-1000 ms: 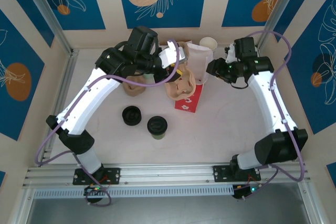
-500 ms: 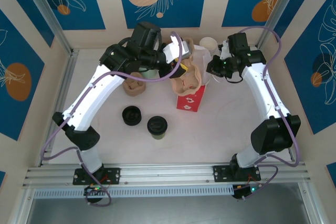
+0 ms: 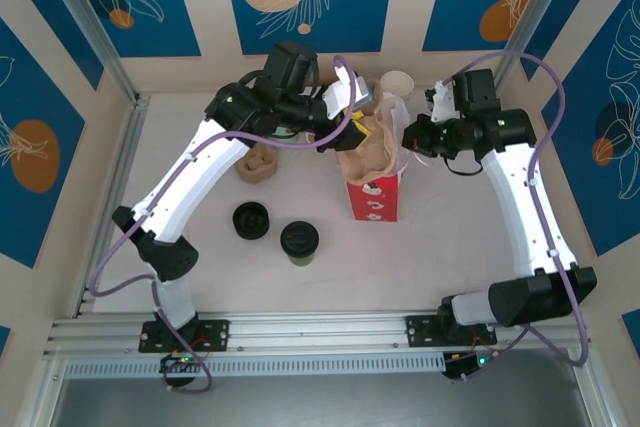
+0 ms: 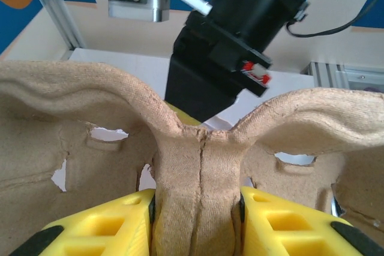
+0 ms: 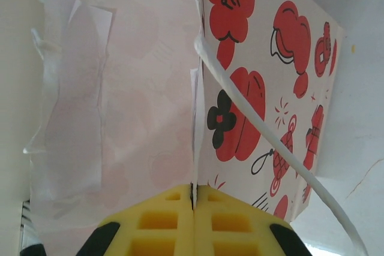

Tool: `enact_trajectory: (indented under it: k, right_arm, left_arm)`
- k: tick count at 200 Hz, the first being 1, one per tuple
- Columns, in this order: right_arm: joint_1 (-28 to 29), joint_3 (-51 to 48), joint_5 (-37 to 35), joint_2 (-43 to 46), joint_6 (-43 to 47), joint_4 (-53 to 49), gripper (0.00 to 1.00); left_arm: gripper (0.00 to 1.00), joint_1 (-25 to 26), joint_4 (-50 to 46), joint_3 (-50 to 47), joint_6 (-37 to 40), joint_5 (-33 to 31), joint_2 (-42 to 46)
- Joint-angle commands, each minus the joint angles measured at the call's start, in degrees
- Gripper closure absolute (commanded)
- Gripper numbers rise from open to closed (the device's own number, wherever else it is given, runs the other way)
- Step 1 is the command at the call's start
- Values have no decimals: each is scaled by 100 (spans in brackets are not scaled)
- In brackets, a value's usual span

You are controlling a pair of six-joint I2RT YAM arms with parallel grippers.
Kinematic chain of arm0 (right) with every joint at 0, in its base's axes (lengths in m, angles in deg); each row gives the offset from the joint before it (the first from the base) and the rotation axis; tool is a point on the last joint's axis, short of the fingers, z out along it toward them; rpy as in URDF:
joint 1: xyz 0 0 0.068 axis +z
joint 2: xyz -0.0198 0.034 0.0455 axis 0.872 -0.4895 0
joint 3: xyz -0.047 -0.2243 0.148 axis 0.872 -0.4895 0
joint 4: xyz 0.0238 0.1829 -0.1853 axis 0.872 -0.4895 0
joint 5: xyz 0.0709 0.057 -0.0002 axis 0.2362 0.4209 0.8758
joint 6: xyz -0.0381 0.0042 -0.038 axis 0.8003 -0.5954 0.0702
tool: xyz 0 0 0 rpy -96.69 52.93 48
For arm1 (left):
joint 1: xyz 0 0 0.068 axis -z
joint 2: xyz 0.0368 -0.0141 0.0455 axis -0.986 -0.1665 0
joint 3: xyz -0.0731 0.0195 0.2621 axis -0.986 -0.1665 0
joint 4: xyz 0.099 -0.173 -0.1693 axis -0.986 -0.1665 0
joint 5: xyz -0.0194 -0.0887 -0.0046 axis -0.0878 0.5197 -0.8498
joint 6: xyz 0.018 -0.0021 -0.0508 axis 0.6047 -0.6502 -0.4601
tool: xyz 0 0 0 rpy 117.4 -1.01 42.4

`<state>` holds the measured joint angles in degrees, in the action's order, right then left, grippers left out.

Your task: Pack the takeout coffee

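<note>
The right fingers (image 5: 162, 226) pinch the rim of the red bag (image 3: 378, 202) near the far edge of the tabletop (image 3: 450, 247) as the left fingers (image 4: 102, 232) clamp a pulp cup carrier (image 4: 198, 166) over its mouth; the takeout coffee (image 3: 299, 241) stands untouched toward the near edge, likely needing pickup once the carrier is seated.

Hidden — bag (image 3: 377, 199) interior, prob. behind carrier (image 3: 366, 154).

The left tool (image 4: 198, 223) is clamped partway closed, and the right tool (image 5: 193, 205) is pinched fully together.
</note>
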<state>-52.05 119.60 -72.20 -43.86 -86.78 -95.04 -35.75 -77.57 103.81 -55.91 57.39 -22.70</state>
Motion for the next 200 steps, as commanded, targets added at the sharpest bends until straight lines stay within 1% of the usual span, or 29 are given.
enact_trajectory:
  k: [1, 36, 85, 100, 133, 200]
  right_arm:
    - [66, -222, 299, 280, 195, -337, 99]
    - [72, -683, 334, 582, 360, -420, 99]
    - [84, -1262, -48, 728, 611, -550, 100]
    - [93, -1312, -157, 781, 655, -575, 99]
    - [178, -1290, -85, 861, 815, -581, 99]
    - [194, -1264, -177, 904, 527, -576, 98]
  left_arm:
    - [64, 65, 47, 169, -122, 355, -163]
    - [64, 110, -64, 107, -169, 620, -374]
    - [64, 235, 79, -370, -221, 813, -494]
    - [65, 253, 135, -480, -253, 836, -513]
    - [65, 263, 73, -566, -228, 832, -606]
    - [65, 263, -30, -826, -167, 899, -567]
